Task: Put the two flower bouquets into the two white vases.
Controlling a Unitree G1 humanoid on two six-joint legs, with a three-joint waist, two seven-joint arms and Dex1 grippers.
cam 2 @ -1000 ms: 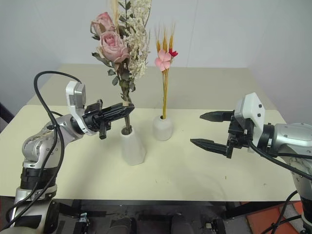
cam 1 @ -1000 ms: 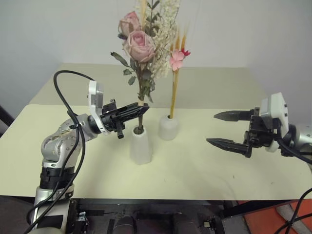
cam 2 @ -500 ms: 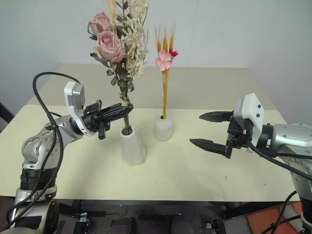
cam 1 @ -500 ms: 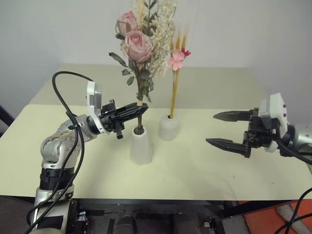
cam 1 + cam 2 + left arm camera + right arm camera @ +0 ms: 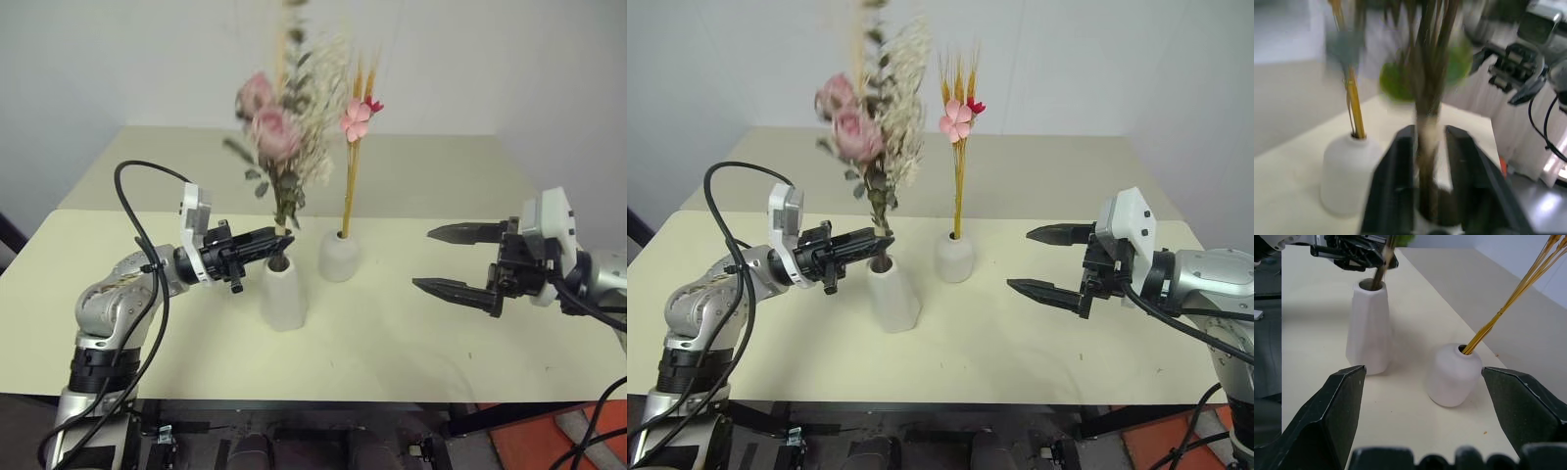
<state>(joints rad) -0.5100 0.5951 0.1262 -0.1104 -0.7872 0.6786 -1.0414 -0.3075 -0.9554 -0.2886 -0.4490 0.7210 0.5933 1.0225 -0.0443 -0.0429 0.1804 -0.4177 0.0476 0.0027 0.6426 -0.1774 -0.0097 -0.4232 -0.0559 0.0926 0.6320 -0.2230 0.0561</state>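
- Wrapping up the second flower drop, looks like: the rose bouquet [image 5: 279, 127] has its stems down in the mouth of the tall cone vase [image 5: 282, 292], near the middle of the counter [image 5: 392, 333].
- Left claw [image 5: 277, 242] sits right at the vase mouth, fingers slightly parted either side of the stems, which look loose between them rather than pinched.
- Right claw [image 5: 446, 259] hovers well off to the side, spread wide, holding nothing.
- Yellow-stalk bouquet [image 5: 355, 117] stands upright in the short dome vase [image 5: 339, 256], just beside the tall one.
- Next, I'd guess: open the left claw more and back straight out without snagging stems or tipping the vase.
- Roses look bushy and top-heavy, leaning a bit.
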